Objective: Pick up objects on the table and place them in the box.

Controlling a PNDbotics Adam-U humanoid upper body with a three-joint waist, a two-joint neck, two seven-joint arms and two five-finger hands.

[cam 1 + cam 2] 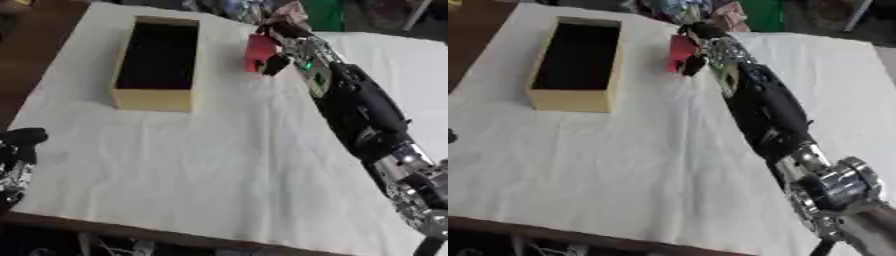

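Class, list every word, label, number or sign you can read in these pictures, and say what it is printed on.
None can be read.
Red object in the right hand: no print shows.
Wooden box: plain sides.
White tablecloth: unmarked.
Green light on the right arm: a glow, no characters.

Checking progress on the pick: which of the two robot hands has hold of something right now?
The right robot hand, stretched out just right of the wooden box, has its fingers round a red object. The left robot hand sits at the table's near-left edge, carrying nothing.
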